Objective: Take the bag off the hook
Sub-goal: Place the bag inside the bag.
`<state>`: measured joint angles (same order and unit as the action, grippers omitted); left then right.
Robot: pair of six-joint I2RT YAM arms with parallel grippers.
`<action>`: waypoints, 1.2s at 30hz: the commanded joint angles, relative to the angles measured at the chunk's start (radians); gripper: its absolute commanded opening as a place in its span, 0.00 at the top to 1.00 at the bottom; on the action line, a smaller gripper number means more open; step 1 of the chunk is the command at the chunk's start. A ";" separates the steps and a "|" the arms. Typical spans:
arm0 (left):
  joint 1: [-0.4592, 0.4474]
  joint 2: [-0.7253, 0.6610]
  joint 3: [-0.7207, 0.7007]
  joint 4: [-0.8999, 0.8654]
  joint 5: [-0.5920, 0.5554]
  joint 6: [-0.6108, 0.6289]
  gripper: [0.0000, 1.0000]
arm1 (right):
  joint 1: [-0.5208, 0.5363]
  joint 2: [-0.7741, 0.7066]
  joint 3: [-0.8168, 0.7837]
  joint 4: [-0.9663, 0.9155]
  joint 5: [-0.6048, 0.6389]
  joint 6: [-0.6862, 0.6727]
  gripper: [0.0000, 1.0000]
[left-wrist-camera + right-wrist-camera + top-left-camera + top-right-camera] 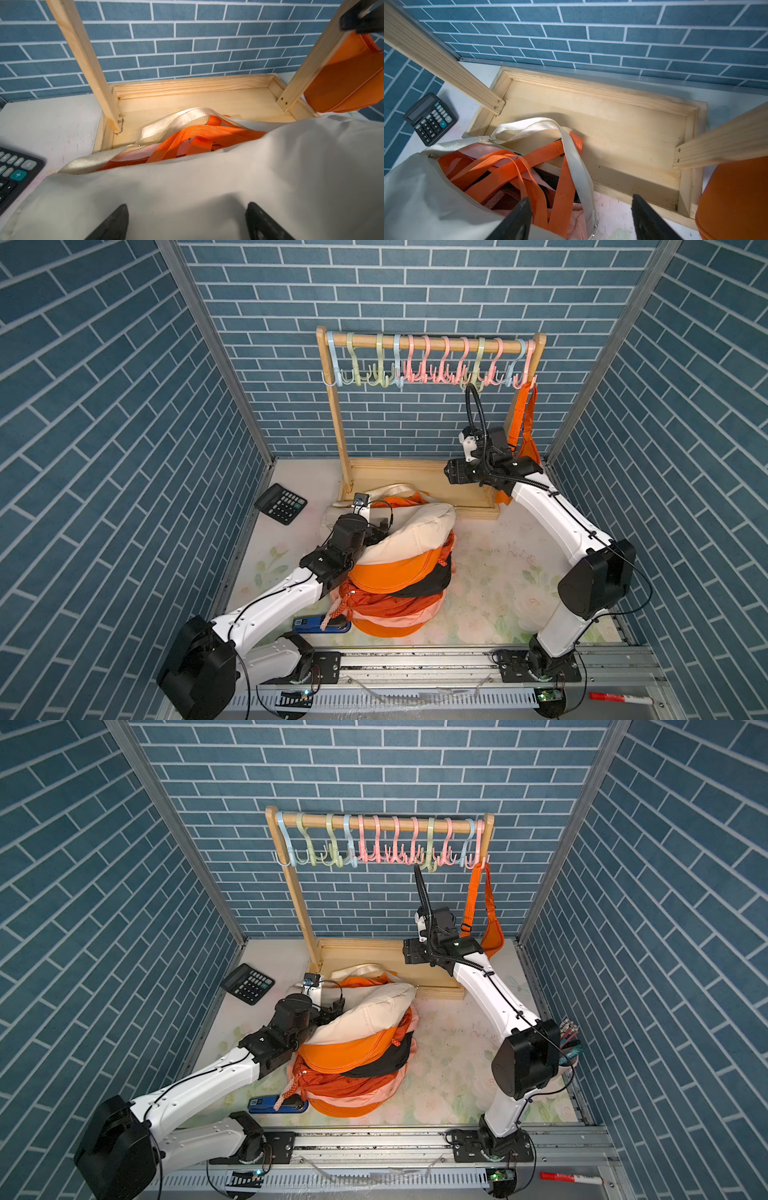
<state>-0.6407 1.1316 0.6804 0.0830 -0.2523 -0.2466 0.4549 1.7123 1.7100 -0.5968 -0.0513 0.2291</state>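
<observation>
Robot test cell in a lab, dressed up as a domestic corner. Three walls are formed by panels printed with blue brick (374, 290) and framed by bare aluminium posts (224, 364). The tabletop is covered with a floral sheet (498, 572). An aluminium rail (415, 659) is run along the front edge; two white robot arms (266, 605) are bolted to it, with a slotted cable duct (457, 699) fitted below. Household props are laid out: wooden hook rack (336, 414), calculator (281, 503), blue stapler (316, 624), heaped bags (399, 572).
</observation>
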 commanded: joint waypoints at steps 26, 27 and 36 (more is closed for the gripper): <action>-0.017 -0.070 0.458 -0.218 0.022 0.203 0.03 | -0.048 -0.399 -0.041 -0.010 0.008 -0.056 0.19; -0.017 -0.059 0.483 -0.218 0.043 0.202 0.03 | -0.059 -0.413 -0.050 -0.009 0.004 -0.054 0.19; -0.071 0.139 0.677 -0.170 0.147 0.214 0.04 | -0.181 -0.436 -0.046 -0.084 -0.091 -0.034 0.19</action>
<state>-0.6941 1.2232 1.3247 -0.1001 -0.1581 -0.0490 0.3038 1.2873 1.6588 -0.6346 -0.1040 0.2016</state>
